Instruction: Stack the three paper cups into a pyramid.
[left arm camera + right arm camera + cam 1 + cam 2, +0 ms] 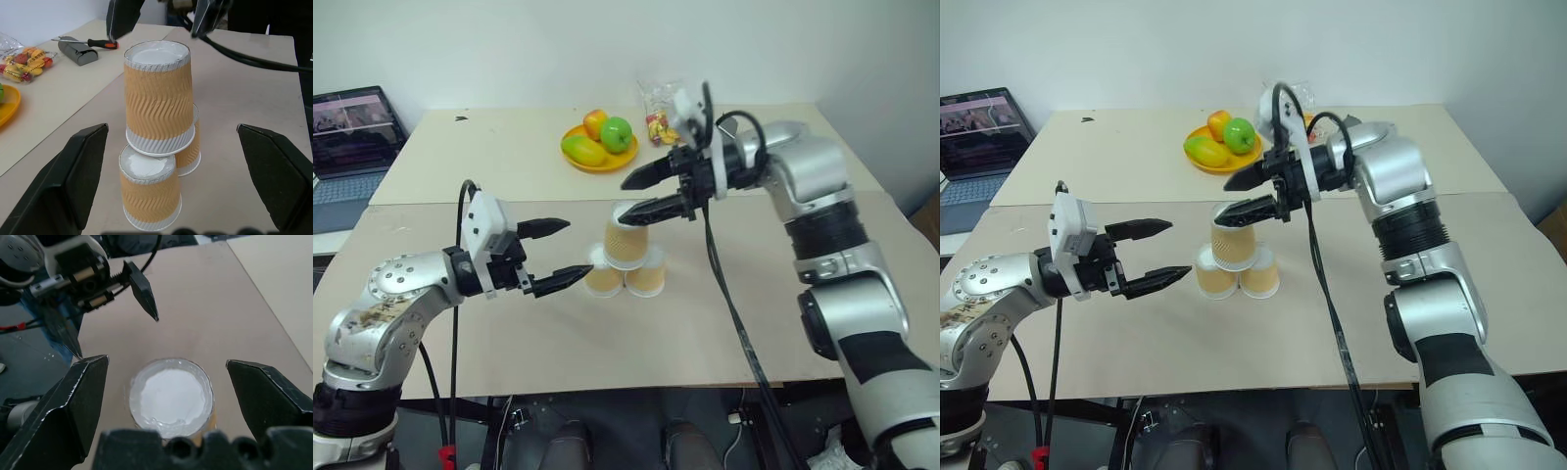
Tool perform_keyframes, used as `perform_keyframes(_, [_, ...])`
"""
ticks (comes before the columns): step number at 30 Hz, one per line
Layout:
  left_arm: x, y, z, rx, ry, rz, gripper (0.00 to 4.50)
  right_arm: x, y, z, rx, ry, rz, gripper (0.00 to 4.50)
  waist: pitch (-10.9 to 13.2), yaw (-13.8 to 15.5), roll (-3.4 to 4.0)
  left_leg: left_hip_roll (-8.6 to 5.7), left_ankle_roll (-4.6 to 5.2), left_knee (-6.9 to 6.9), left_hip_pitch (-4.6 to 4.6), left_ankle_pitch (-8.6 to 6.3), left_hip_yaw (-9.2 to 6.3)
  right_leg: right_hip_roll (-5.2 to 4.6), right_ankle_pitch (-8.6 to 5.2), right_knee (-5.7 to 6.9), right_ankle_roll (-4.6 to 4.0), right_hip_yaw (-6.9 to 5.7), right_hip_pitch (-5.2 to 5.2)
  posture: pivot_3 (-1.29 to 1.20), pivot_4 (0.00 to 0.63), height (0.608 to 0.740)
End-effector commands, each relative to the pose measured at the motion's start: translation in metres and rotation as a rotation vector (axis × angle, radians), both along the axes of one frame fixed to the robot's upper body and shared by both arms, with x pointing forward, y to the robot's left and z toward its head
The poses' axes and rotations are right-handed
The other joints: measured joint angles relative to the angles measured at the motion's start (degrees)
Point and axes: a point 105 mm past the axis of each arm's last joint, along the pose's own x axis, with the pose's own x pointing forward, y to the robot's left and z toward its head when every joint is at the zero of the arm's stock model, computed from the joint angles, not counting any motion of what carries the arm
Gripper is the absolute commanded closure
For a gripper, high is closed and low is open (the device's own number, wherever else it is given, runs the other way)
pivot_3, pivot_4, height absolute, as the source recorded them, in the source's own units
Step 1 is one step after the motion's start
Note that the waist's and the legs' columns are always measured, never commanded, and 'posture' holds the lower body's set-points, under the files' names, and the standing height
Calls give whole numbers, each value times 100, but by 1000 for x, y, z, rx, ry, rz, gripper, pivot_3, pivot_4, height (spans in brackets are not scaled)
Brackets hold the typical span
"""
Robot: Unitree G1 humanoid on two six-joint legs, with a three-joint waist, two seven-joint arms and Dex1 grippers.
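Note:
The three paper cups stand upside down as a pyramid in the middle of the table. Two base cups sit side by side, and the third cup rests on them. My right gripper hovers open just over the top cup, whose white base lies between and below its fingers, untouched. To the left of the stack, my left gripper stands open and level, pointing at the cups with nothing in it.
An orange plate of fruit and a snack bag lie at the back of the table. A laptop sits far left. A screwdriver lies behind the stack. A black cable hangs from my right arm.

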Motion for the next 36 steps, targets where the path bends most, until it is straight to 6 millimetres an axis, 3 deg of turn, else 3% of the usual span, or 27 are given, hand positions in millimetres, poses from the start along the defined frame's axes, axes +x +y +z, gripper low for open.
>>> perform_keyframes(1, [0, -3, 9, -2, -44, -11, 0, -23, -1, 40, 60, -80, 28, 21, 0, -6, 0, 0, 0, 0, 1, 0, 0, 0, 0, -1, 0, 0, 0, 0, 150, 740])
perform_keyframes(3, [3, 0, 11, -16, -59, 22, 0, -24, -13, 63, 156, -70, -44, 21, 0, -6, 0, 0, 0, -1, 1, 0, 0, 0, 0, -4, 0, 0, -1, 0, 150, 740])
perform_keyframes(6, [14, 15, 16, -67, -92, 161, 0, -4, -45, 66, 200, -156, -253, 21, 1, 38, -1, 0, 0, -1, 3, 0, -1, -1, 0, -9, 0, -1, 3, 0, 150, 740])
perform_keyframes(7, [21, 24, 21, -110, -120, 249, 0, 11, -65, 63, 231, -154, -387, 21, 0, 60, -3, -2, 0, -1, 2, 0, -2, -4, 0, -19, 0, -5, 6, 0, 150, 740])
perform_keyframes(10, [30, 61, 38, -290, -171, 496, 0, 44, -137, 44, 300, -160, -784, 21, -5, 99, -15, -2, 0, -1, 4, 0, -2, -6, 1, -34, 0, -6, 15, 0, 150, 740])
perform_keyframes(11, [29, 70, 41, -338, -174, 544, 0, 47, -153, 39, 308, -160, -863, 21, -5, 115, -16, -3, 0, -1, 2, 0, -2, -8, 1, -34, -1, -6, 15, 0, 150, 740])
perform_keyframes(14, [24, 127, 45, -484, -224, 869, 0, 51, -224, 6, 300, -165, -1212, 21, -4, 159, -16, -4, 0, -1, -19, 0, 1, -10, 2, -25, -2, -2, -9, 0, 150, 740])
perform_keyframes(19, [22, 177, 10, -441, -219, 1200, 0, 53, -276, -55, 224, -151, -1534, 21, -6, 89, -13, -3, 0, -4, -24, 0, 29, -13, 1, 3, -2, 13, -23, 0, 150, 740])
perform_keyframes(22, [23, 195, -10, -421, -213, 1342, 0, 56, -288, -89, 235, -116, -1638, 21, -5, 30, -15, -3, -2, -3, -9, 1, 34, -12, 2, -32, -2, 13, -10, 0, 150, 740])
perform_keyframes(26, [23, 221, -35, -312, -210, 1514, 0, 59, -286, -129, 205, -91, -1673, 21, -5, 11, -15, -3, -3, -4, 9, 1, 35, -12, 5, -27, -3, 12, 7, 0, 150, 740])
perform_keyframes(27, [23, 225, -39, -358, -198, 1529, 0, 60, -284, -136, 219, -70, -1677, 21, -5, 0, -14, -3, -3, -4, 17, 1, 36, -12, 5, -26, -3, 13, 11, 0, 150, 740])
perform_keyframes(31, [21, 240, -47, -406, -202, 1591, 0, 60, -279, -158, 206, -46, -1709, 21, -5, -8, -15, -2, -3, -5, 16, 1, 37, -12, 6, -27, -3, 14, 11, 0, 150, 740])
perform_keyframes(36, [24, 246, -60, -381, -193, 1644, 0, 62, -261, -170, 233, -2, -1692, 21, -5, 3, -15, -1, -5, -5, 14, 2, 36, -13, 6, -27, -2, 13, 11, 0, 150, 740])
